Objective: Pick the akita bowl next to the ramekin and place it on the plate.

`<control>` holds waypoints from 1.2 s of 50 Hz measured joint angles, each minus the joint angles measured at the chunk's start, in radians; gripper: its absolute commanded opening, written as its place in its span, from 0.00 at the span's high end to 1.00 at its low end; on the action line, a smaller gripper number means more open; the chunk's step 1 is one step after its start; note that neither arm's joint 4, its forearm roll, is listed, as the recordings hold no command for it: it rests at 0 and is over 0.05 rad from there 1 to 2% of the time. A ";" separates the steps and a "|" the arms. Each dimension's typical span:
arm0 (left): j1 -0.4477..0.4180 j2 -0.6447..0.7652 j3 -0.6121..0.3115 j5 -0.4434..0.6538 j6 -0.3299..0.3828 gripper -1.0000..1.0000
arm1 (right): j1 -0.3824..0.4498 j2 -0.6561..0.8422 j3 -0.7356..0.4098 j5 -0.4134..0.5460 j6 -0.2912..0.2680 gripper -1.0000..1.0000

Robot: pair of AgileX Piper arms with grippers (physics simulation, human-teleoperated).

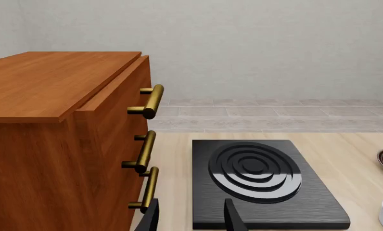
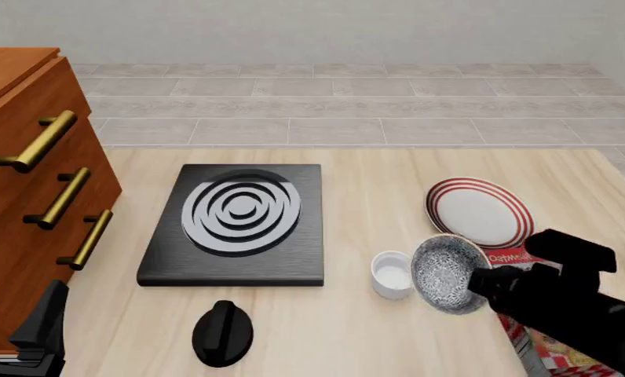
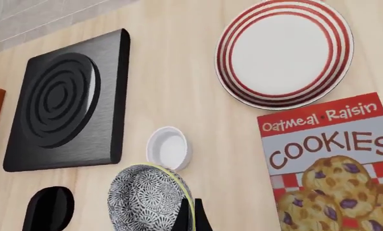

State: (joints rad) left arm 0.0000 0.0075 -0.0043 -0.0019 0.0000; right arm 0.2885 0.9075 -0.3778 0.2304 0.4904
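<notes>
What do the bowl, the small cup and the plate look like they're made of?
Bowl: looks like glazed ceramic, with a fine grey-and-white pattern and a pale rim. Small cup: plain white and glossy, probably porcelain. Plate: smooth white with dark-red rings, likely glazed ceramic. These are renders, so that is only a guess.

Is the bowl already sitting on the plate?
No. In the front view the bowl is tilted on edge in the right tool, short of the plate, whose white centre is bare.

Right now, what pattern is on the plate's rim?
Dark-red concentric rings around the white plate; the right wrist view shows it best.
</notes>
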 measured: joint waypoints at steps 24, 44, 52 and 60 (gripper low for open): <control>0.000 0.000 0.000 0.000 0.000 0.00 | -0.129 0.099 -0.108 -0.033 -0.024 1.00; 0.000 0.000 0.000 0.000 0.000 0.00 | -0.226 0.188 -0.192 -0.066 -0.054 1.00; 0.000 0.000 0.000 0.000 0.000 0.00 | -0.256 0.222 -0.208 -0.088 -0.062 1.00; 0.000 0.000 0.000 0.000 0.000 0.00 | -0.287 0.260 -0.221 -0.114 -0.067 1.00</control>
State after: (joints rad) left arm 0.0000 0.0075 -0.0043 -0.0019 0.0000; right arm 0.0013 1.1672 -0.5991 0.1165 0.4231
